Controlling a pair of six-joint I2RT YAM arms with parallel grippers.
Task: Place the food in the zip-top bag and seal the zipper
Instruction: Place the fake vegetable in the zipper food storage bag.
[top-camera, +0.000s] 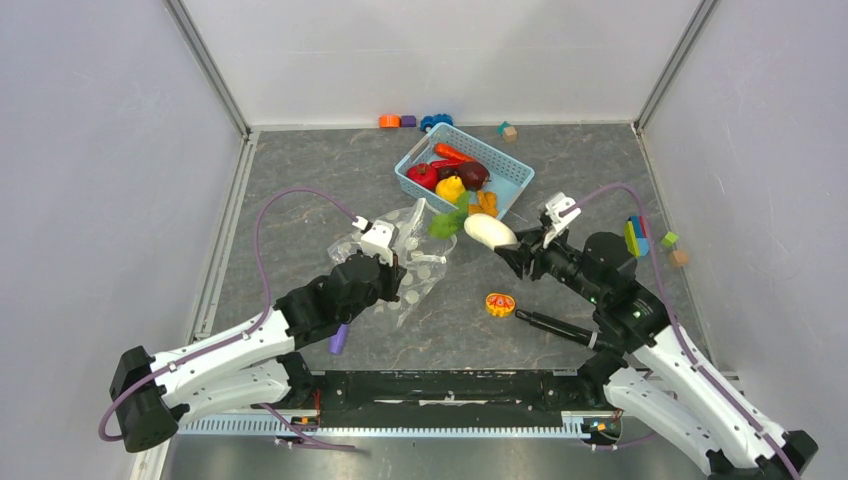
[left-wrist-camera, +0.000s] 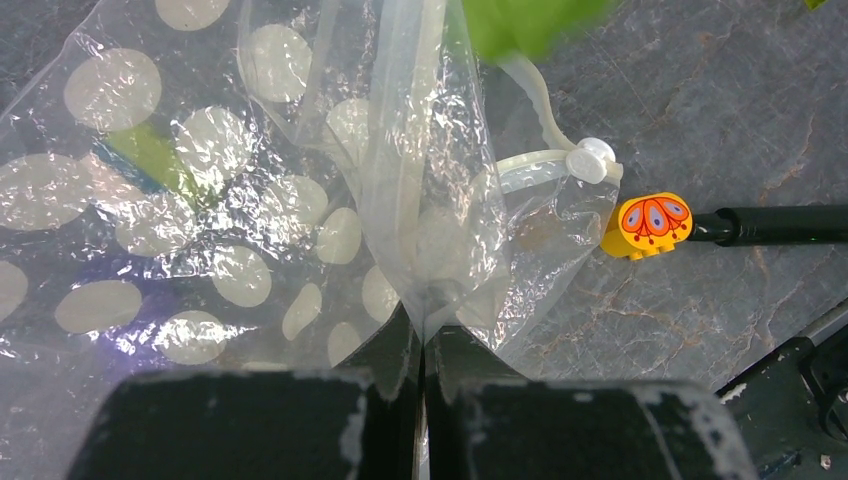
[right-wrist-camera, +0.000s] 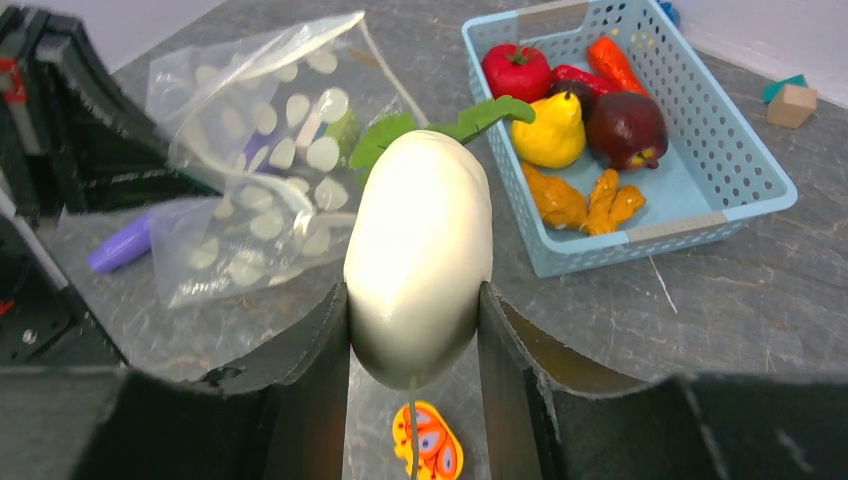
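— How are the arms looking from above?
— The left arm (top-camera: 225, 347) and the right arm (top-camera: 685, 393) are both wearing white shells near the bases and going black toward the wrists.
— Cables?
— A purple cable (top-camera: 262, 240) is looping off the left one, and a second purple cable (top-camera: 620, 186) is arching off the right. A white camera bracket (top-camera: 377, 240) is sitting on each wrist.
— And the grippers?
— The left gripper (left-wrist-camera: 421, 335) is showing matte black fingers (left-wrist-camera: 330, 430) with whitish scuffing along the edges. The right gripper (right-wrist-camera: 413, 300) is showing black fingers (right-wrist-camera: 310, 390) with rough rims. Small green lights (top-camera: 597, 297) are glowing on the right arm.
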